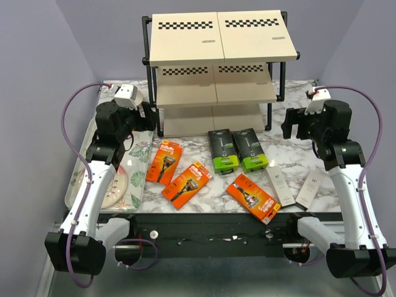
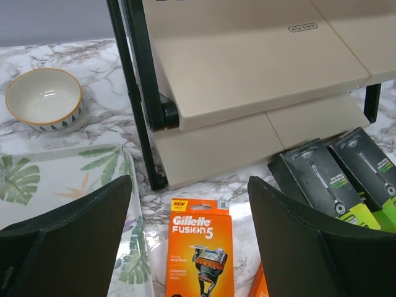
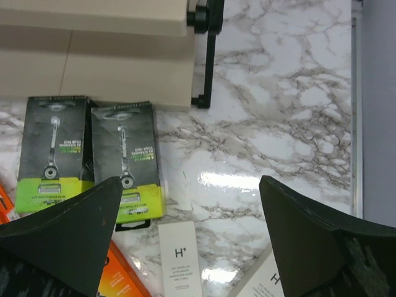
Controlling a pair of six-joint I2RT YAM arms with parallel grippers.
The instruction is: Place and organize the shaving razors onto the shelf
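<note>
The empty shelf (image 1: 216, 62) stands at the back of the table. In front of it lie three orange razor packs (image 1: 164, 162) (image 1: 187, 184) (image 1: 253, 197), two black packs with green ends (image 1: 223, 150) (image 1: 249, 149) and two white boxes (image 1: 279, 184) (image 1: 309, 189). My left gripper (image 1: 143, 117) is open and empty, raised left of the shelf; its wrist view shows an orange pack (image 2: 200, 247) below the gripper (image 2: 189, 182). My right gripper (image 1: 296, 124) is open and empty, raised right of the shelf, above a white box (image 3: 180, 260).
A floral tray (image 1: 139, 162) holding a pink plate (image 1: 114, 185) lies along the left edge. A small bowl (image 2: 44, 99) sits at the back left by the shelf's leg (image 2: 139, 99). The right table edge (image 3: 354, 124) is close to the right arm.
</note>
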